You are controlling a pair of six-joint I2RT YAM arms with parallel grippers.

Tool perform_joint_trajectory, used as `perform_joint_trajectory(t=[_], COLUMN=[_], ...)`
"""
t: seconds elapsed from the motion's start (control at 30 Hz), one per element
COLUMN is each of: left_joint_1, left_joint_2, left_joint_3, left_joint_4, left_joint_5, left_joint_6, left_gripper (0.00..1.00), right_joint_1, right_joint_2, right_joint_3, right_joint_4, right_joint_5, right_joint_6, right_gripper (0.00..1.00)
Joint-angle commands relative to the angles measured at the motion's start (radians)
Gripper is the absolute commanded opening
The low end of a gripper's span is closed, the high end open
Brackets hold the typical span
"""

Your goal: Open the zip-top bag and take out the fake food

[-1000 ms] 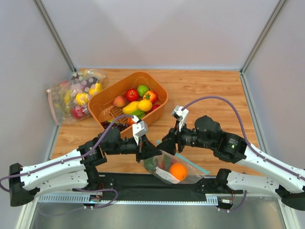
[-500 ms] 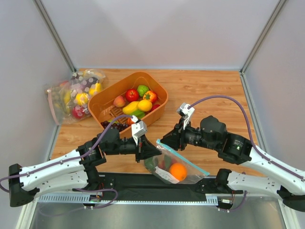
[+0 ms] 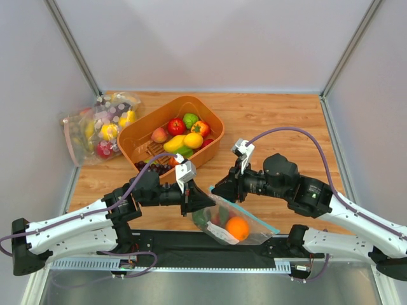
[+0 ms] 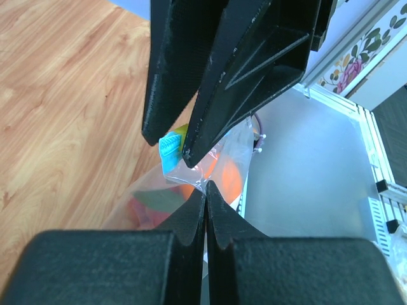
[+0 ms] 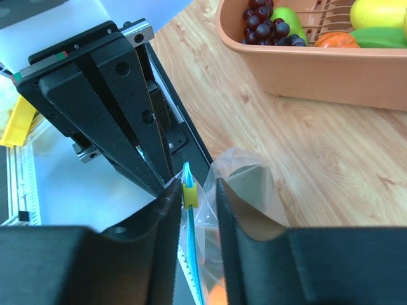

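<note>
Wooden counter (image 3: pixel 280 121) boxed in by white walls; nearest, at its front edge, clear crinkly zip-top bag (image 3: pixel 249 223) with teal zip strip is held between both arms, zip edge up so the load sags away from the seal; fake food (image 3: pixel 237 227) all inside: round orange fruit, dark green piece beside it, red bits hard to make out; left end effector (image 4: pixel 205 188) pinched closed on clear film at the bag's corner, likely as an anchor to pull the zip against; right end effector (image 5: pixel 198 190) straddles small yellow slider (image 5: pixel 190 196) on the strip, gap narrow, cannot tell if clamped; removal not begun; farther back, orange plastic basket (image 3: pixel 216 130) of other produce; far left, clear bags with pink strips (image 3: pixel 95 127), well apart.
</note>
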Motion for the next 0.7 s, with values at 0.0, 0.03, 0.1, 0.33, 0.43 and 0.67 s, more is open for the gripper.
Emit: perform_joint_trajectory(t=[0.0, 0.03, 0.1, 0.33, 0.43, 0.67], left_joint_1=[0.000, 0.000, 0.000, 0.000, 0.000, 0.000], left_joint_2=[-0.017, -0.014, -0.012, -0.023, -0.052, -0.138], left_joint_3=[0.019, 0.019, 0.019, 0.046, 0.060, 0.048], left_joint_4=[0.001, -0.002, -0.003, -0.094, -0.139, -0.174], left_joint_5=[-0.001, -0.003, -0.009, -0.088, -0.127, -0.173], left_joint_6=[0.017, 0.019, 0.019, 0.029, 0.040, 0.071], left_gripper=[0.00, 0.00, 0.00, 0.09, 0.41, 0.65], right_joint_1=[0.005, 0.005, 0.005, 0.007, 0.005, 0.004], right_joint_2=[-0.014, -0.017, -0.022, -0.037, -0.043, -0.039], right_joint_3=[0.022, 0.020, 0.018, 0.008, 0.002, 0.000], right_joint_4=[0.052, 0.058, 0.070, 0.075, 0.074, 0.072], right_joint_5=[-0.019, -0.028, -0.040, -0.047, -0.045, -0.057], right_joint_6=[-0.005, -0.004, -0.005, -0.005, -0.005, -0.002], right_gripper=[0.28, 0.20, 0.13, 0.00, 0.00, 0.00])
